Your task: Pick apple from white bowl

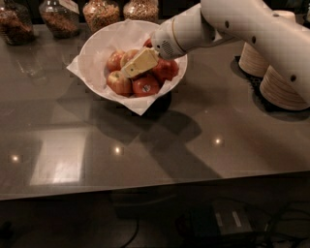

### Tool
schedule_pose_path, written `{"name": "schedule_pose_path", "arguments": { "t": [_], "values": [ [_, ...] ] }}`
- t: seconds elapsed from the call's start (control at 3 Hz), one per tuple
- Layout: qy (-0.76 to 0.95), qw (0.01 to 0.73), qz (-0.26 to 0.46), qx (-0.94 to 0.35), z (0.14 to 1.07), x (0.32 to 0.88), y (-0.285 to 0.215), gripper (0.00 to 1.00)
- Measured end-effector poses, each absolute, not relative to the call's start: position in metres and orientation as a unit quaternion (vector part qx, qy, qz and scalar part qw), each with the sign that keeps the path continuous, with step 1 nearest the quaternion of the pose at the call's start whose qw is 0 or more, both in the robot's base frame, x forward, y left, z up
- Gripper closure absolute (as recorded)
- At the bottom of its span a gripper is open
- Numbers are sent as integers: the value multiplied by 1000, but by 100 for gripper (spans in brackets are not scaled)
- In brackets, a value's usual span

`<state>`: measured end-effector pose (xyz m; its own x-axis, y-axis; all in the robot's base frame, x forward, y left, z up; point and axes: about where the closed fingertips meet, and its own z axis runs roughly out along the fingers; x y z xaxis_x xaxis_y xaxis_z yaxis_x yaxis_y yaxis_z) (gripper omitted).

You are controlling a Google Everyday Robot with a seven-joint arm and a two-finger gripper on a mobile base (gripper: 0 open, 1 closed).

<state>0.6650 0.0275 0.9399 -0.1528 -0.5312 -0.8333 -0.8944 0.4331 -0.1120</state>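
Note:
The white bowl (94, 48), lined with crinkled white paper, stands at the back of the dark counter and holds several apples. The red apple with a yellow blush (118, 83) lies at the bowl's front left. Beside it is a red apple with a white sticker (145, 86), and a deep red apple (166, 69) lies to the right. My gripper (127, 72) reaches down into the bowl from the right. Its cream tip sits over the apples, just above the blushed apple. The white arm (232, 24) hides the bowl's far right rim.
Stacks of beige disposable bowls (283, 82) stand at the right on a dark mat. Glass jars of grains (100, 13) line the back edge behind the bowl. The counter's front edge (145, 191) runs across the lower frame, with cables below.

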Motion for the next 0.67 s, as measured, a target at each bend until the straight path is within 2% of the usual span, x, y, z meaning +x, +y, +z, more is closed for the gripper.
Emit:
{"name": "schedule_pose_path", "arguments": {
  "t": [0.67],
  "values": [
    [732, 433, 225, -475, 930, 663, 34, 34]
  ]
}}
